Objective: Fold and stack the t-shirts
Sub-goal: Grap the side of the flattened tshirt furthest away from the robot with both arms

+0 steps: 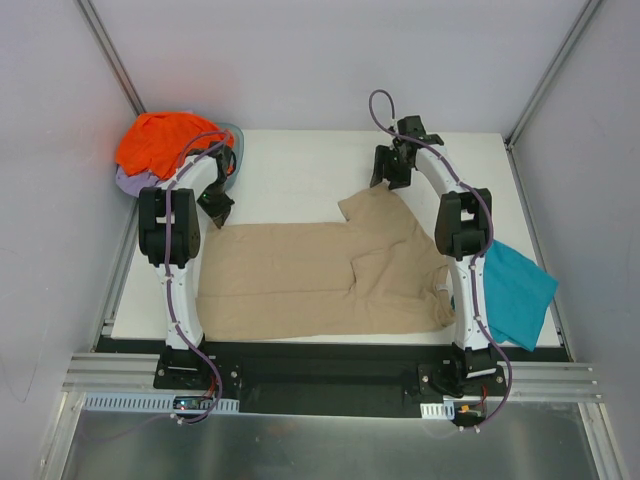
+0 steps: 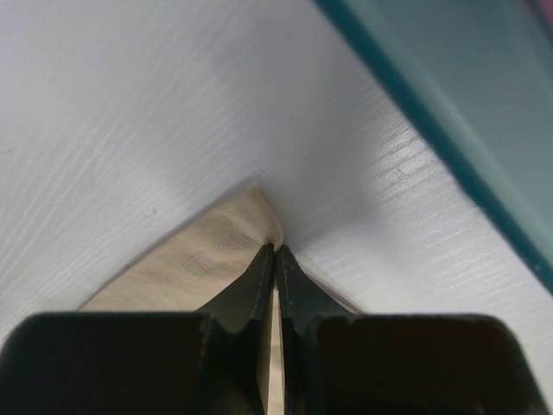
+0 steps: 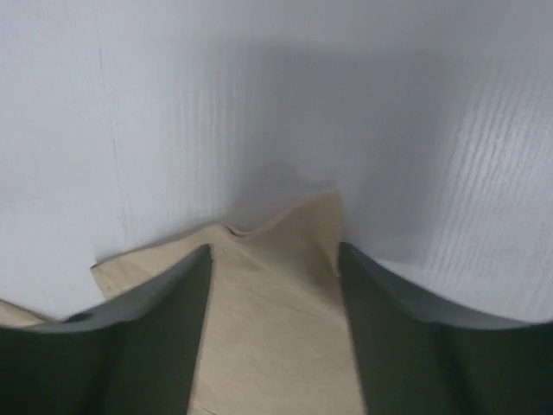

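A tan t-shirt lies spread flat across the middle of the white table. My left gripper is at its far left corner. In the left wrist view that gripper is pinched shut on the hemmed corner of the tan cloth. My right gripper is low over the shirt's far right sleeve. In the right wrist view its jaws stand apart, straddling a peaked tip of tan cloth. A teal t-shirt lies at the table's right edge. An orange t-shirt is piled on a lavender one at the far left.
A shallow teal-grey basin holds the orange and lavender pile at the far left corner, and its wall passes close to the left fingers. White walls with metal frame posts close in the table on three sides.
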You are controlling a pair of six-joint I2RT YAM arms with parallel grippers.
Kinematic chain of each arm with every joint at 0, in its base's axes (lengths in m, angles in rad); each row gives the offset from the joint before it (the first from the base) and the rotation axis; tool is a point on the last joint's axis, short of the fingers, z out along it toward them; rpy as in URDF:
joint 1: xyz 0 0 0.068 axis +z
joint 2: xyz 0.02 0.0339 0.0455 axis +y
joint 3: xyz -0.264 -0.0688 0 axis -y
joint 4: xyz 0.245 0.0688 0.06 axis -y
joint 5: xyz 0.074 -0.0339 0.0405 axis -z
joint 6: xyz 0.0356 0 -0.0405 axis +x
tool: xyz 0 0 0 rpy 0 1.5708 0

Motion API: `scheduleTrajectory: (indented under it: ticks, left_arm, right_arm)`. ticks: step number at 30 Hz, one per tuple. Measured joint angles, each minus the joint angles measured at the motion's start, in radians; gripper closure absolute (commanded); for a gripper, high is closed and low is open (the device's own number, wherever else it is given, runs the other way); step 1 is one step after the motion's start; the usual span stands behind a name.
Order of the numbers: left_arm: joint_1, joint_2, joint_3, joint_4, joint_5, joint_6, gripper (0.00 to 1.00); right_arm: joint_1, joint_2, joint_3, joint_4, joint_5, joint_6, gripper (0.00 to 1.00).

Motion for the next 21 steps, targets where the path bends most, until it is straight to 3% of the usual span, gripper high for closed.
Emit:
scheduleTrajectory:
  ticks: [1,2,4,5,15,21]
  left_arm:
    - [0.000,0.000,0.000,0.000,0.002,0.000,1.00]
    - [0.000,0.000,0.000,-0.001,0.006,0.001,1.00]
    - [0.000,0.000,-0.001,-0.001,0.011,0.001,1.00]
    - [0.000,0.000,-0.001,-0.001,0.014,0.001,1.00]
    - [0.006,-0.023,-0.034,0.013,0.026,0.006,1.00]
    - [0.006,-0.100,-0.122,0.037,0.066,0.013,1.00]
  right_arm:
    - [0.000,0.000,0.000,-0.005,-0.002,-0.005,0.57]
    - [0.001,0.000,0.000,-0.010,-0.005,-0.008,0.74]
    - [0.002,0.000,-0.002,-0.021,-0.009,-0.016,0.83]
    - [0.002,0.000,-0.004,-0.024,-0.009,-0.012,0.98]
    - [0.004,-0.024,-0.065,0.010,0.003,-0.039,0.99]
    - [0.013,-0.146,-0.219,0.036,-0.021,-0.086,0.99]
